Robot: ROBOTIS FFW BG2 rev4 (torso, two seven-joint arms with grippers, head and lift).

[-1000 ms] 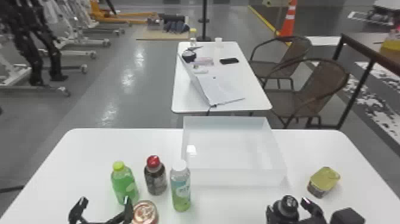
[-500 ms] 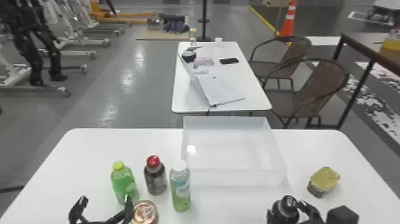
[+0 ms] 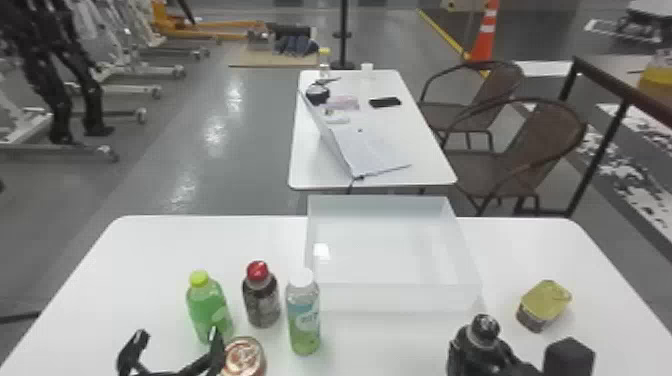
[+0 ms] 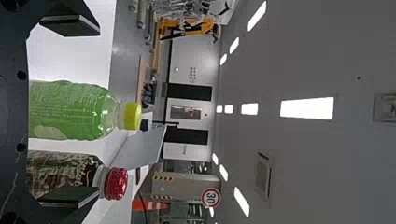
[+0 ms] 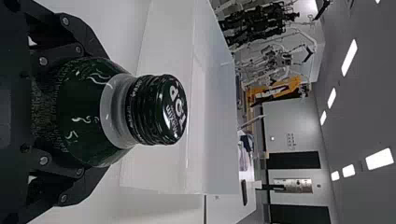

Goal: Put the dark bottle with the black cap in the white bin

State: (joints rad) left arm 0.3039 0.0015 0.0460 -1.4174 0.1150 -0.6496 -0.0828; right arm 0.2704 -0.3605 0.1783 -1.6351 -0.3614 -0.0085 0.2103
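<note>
Dark bottle clamped upright in right tool, outside white bin. Grasp apparently done; carrying over wall, lowering, release still to be done. Left tool held with fingers apart.

I identify the following on my white rectangular table: upright green plastic bottle with yellow cap; upright dark bottle with red cap; upright clear bottle with white cap; round metallic can; squarish yellow-topped container. Beyond, I locate an open grey laptop and two brown armchairs.
</note>
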